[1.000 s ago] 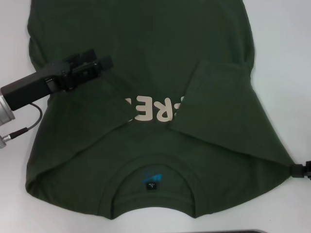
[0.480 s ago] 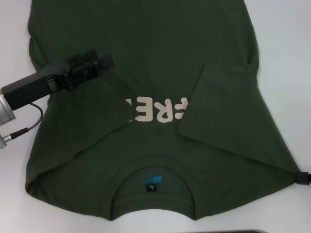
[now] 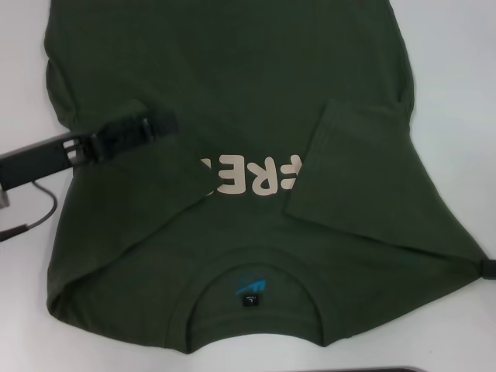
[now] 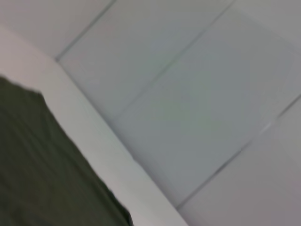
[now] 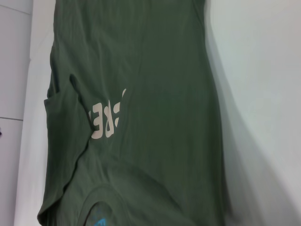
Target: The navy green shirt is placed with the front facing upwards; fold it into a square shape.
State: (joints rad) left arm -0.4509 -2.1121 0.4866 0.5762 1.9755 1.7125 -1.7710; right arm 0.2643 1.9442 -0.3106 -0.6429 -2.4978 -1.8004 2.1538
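Dark olive-green cotton T-shirt (image 3: 232, 93) with pale "FREE" lettering (image 3: 252, 177) lies flat, front up, on the white worktop (image 3: 449, 77), collar (image 3: 252, 310) nearest the robot, both short sleeves already folded in over the chest and the long axis running away from the robot. The left claw (image 3: 159, 124) is the nearer one, its black arm reaching in low from the left edge over the folded left sleeve; it's not pinching cloth; whether it's open, can't tell. The right claw (image 3: 490, 267) only peeks in at the shirt's right edge, state unclear.

A plain white table (image 3: 457, 70) stands over a pale grey tiled floor (image 4: 197, 94).
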